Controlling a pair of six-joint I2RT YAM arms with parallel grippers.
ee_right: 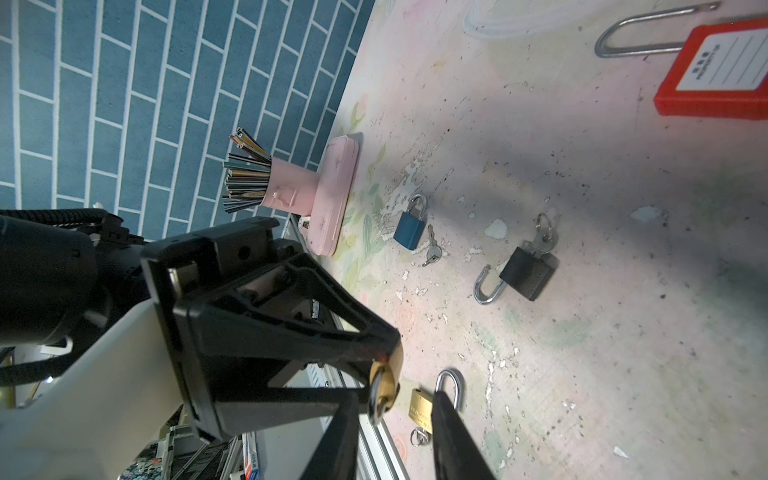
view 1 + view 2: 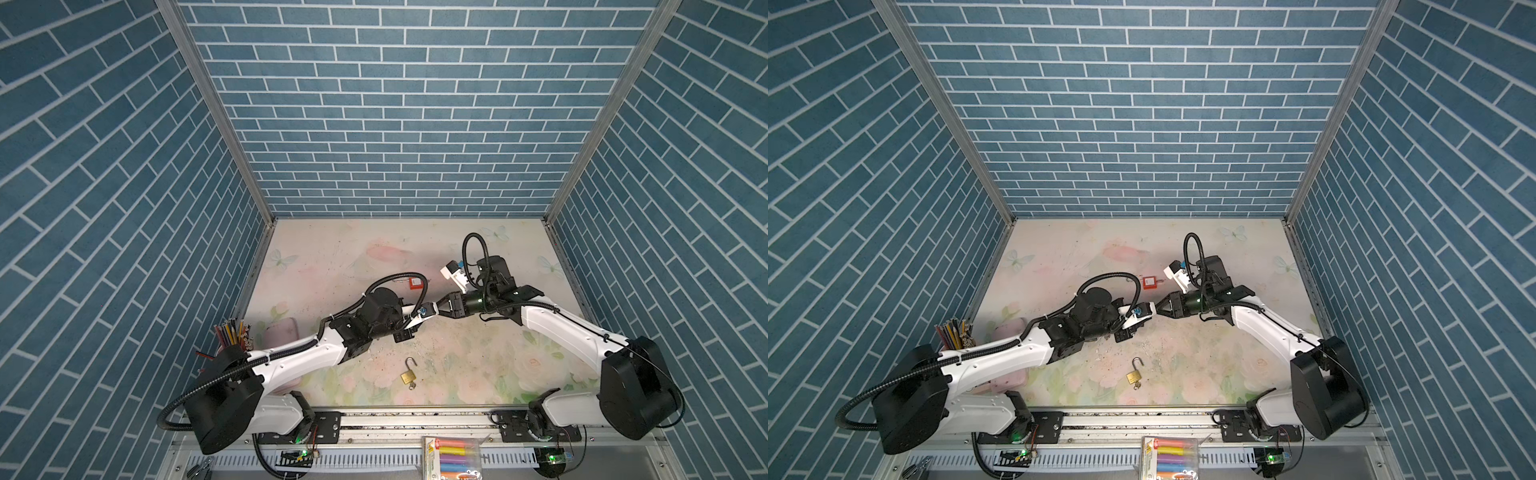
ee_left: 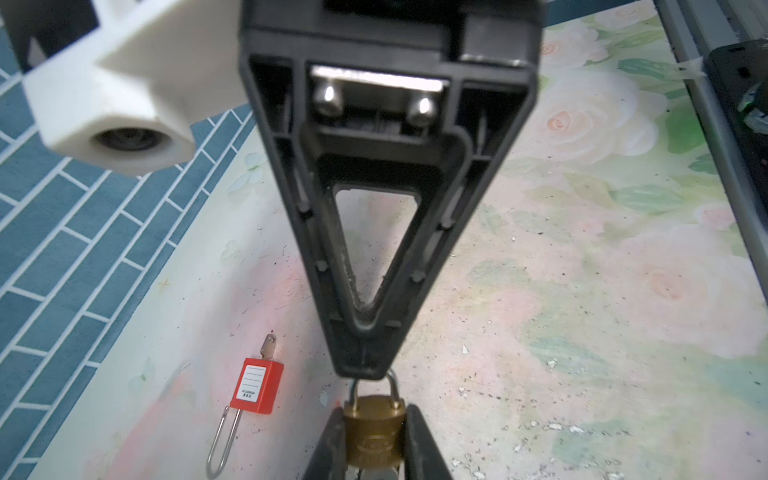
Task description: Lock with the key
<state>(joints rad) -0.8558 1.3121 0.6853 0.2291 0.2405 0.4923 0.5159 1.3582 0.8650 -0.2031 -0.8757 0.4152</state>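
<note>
Overview in both top views: reaching inward, holding left end effector (image 2: 430, 311) and right end effector (image 2: 439, 309) tip to tip above the desk (image 2: 332, 257). Left wrist: clamping held brass padlock (image 3: 375, 432). Right wrist: gaping beside its shackle, facing open brass padlock (image 1: 419, 407) and black padlock (image 1: 528, 272).

Scuffed floral-print tabletop (image 2: 478, 374) carries: red plastic padlock (image 2: 415, 284) with long steel shackle; open-shackled brass padlock (image 2: 408, 376); blue padlock (image 1: 409, 228) beside silver key (image 1: 433, 252); open black padlock (image 1: 528, 272); pink pencil stand (image 1: 336, 195).
</note>
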